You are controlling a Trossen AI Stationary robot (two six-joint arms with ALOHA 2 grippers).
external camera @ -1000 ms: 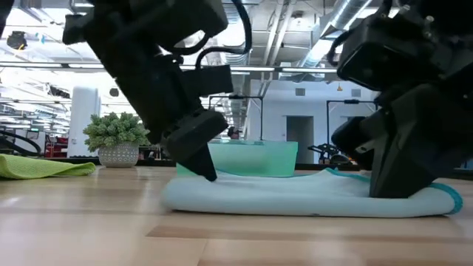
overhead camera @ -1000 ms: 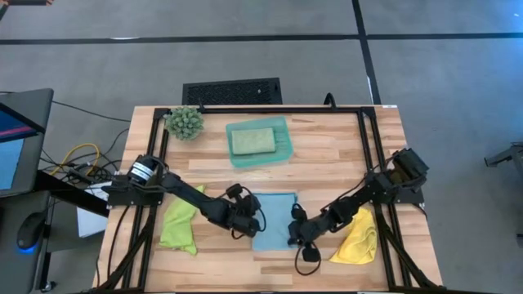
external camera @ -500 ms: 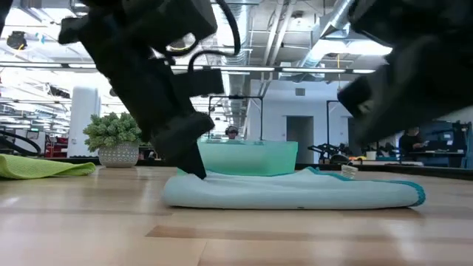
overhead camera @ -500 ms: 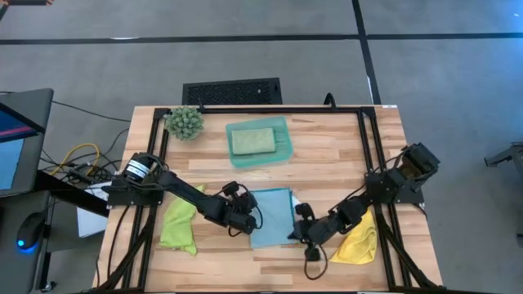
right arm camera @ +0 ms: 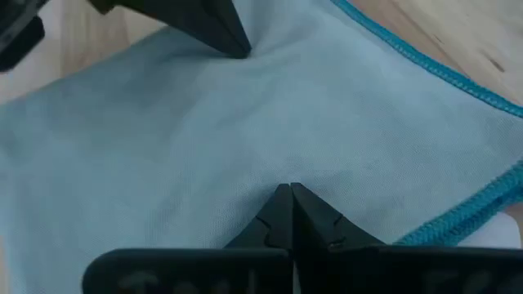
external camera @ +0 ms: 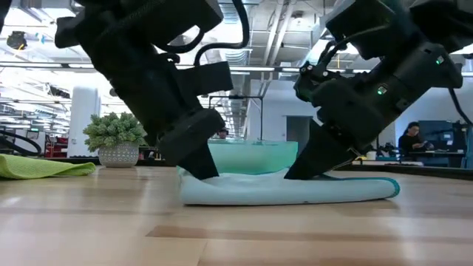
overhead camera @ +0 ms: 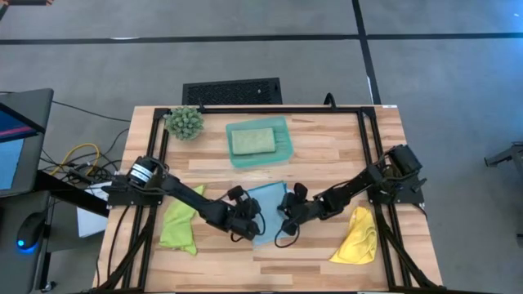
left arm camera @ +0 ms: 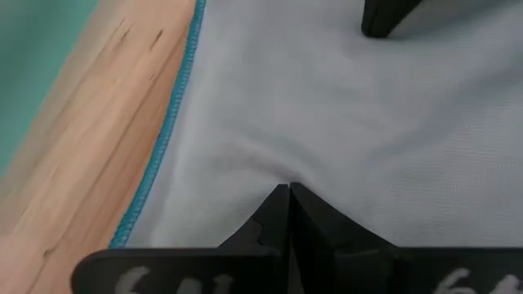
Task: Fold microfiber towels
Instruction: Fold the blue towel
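Note:
The light blue towel (overhead camera: 266, 204) lies flat near the middle of the table, folded, with its teal-stitched hem (left arm camera: 167, 122) on the wood. My left gripper (overhead camera: 253, 224) is shut with its tips on the towel's left part. My right gripper (overhead camera: 283, 216) is shut, its tips on the towel's right part, close to the left one. A lime green towel (overhead camera: 178, 225) lies crumpled at the near left, and a yellow towel (overhead camera: 357, 237) at the near right. A pale sage green towel (overhead camera: 252, 140) lies folded in the teal tray (overhead camera: 283, 145). My left gripper presses its shut fingertips (left arm camera: 288, 194) down on the blue towel's top face (left arm camera: 270, 167), slanting down from the table's left. Small creases spread from the tips. The towel lies flat on the table. My right gripper presses its shut fingertips (right arm camera: 290, 196) down on the towel's top face (right arm camera: 278, 163), slanting down from the table's right. The towel stays flat under them.
A spiky green plant ball (overhead camera: 185, 121) stands at the far left corner. The teal tray sits at the far middle of the table. A black frame rail (overhead camera: 278, 109) runs along the table's far and side edges. Bare wood (overhead camera: 327, 163) shows between the tray and the arms.
My right gripper has left the blue towel's right edge, risen briefly, swung toward the table's left while turning at the wrist, and come down on the towel close to my left gripper. The towel now looks narrower, its right edge drawn in leftward.

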